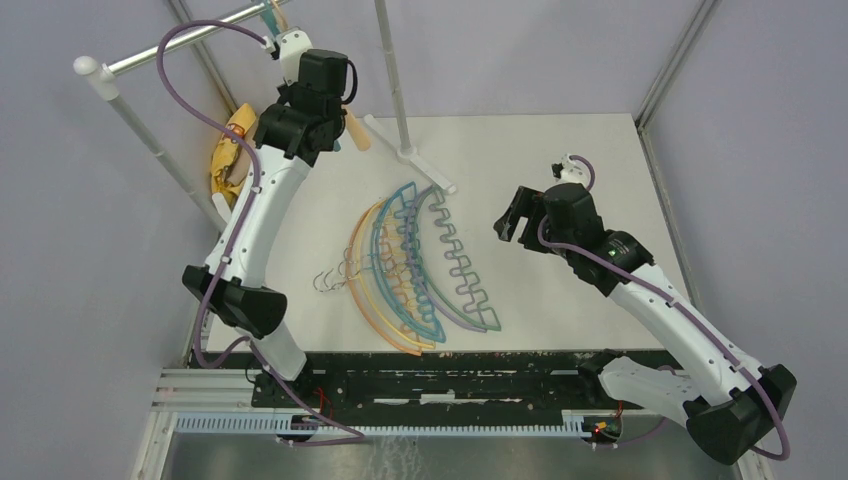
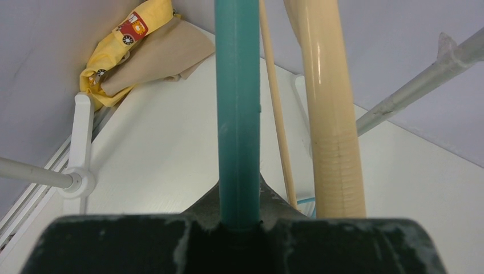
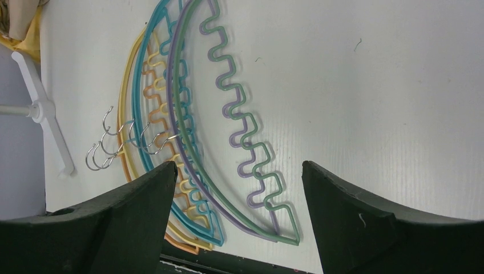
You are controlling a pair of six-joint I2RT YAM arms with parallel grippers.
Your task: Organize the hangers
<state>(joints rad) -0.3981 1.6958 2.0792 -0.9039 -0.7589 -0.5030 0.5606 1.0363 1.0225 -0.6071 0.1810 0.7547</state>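
Early days, I'd judge: most of the job is left. The fanned stack of thin curved plastic hangers (orange, yellow, teal, purple, green) lies flat mid-counter, small metal hooks bunched on its left side. My left end effector is up by the silver rack rail, pinching a teal plastic hanger by its bar. My right end effector hangs w/ fingers spread wide over the stack's right edge, touching nothing. Hard to make out: whether the teal one's hook is on the rail, since the hook is out of frame at the wrist and tiny from above. A thick cream bar runs beside the teal one; maybe another hanger, can't tell. Exact count in the stack is unclear, too much overlap. The crumpled yellow and tan cloth sits in the far-left corner.
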